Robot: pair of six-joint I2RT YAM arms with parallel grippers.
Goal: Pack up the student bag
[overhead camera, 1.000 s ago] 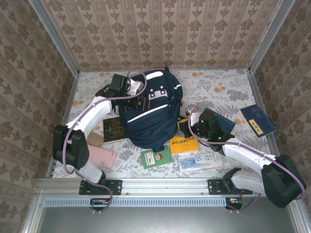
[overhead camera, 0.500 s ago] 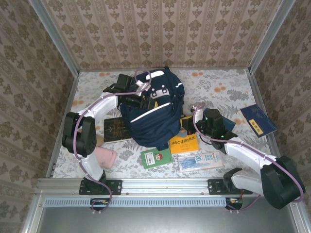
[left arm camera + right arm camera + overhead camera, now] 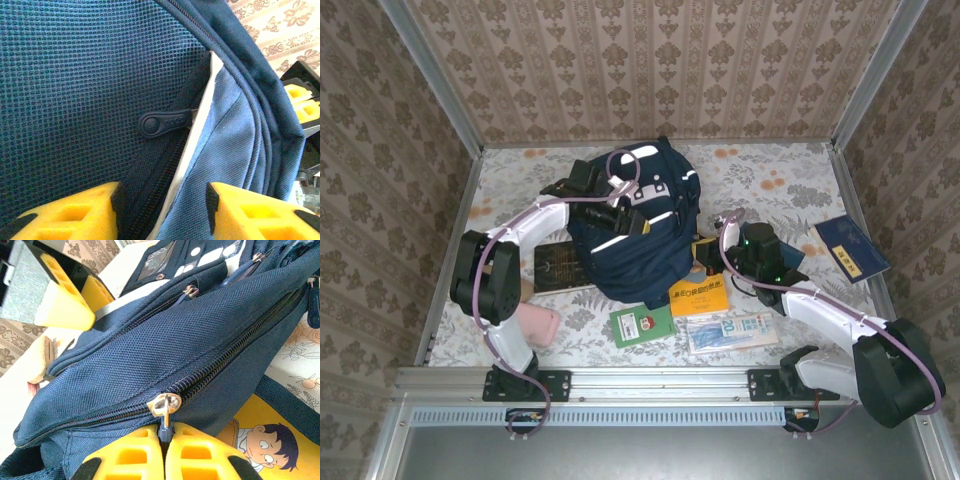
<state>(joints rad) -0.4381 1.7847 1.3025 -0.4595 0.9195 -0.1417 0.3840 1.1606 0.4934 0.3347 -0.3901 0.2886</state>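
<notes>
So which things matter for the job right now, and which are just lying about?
In use: student bag, its zipper pull pinched in the right end effector, pocket tab ahead of the left end effector.
Lying about: pink pouch, black book, green booklet, blue book.

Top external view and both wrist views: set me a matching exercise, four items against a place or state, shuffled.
Items
1. left hand
2. right hand
3. pink pouch
4. green booklet

Places or states
A. shut on a zipper pull of the student bag
B. lying just in front of the bag's near end
C. open, either side of a bag zipper
D. lying off the bag's near-left side

Pairs: 1-C, 2-A, 3-D, 4-B
</notes>
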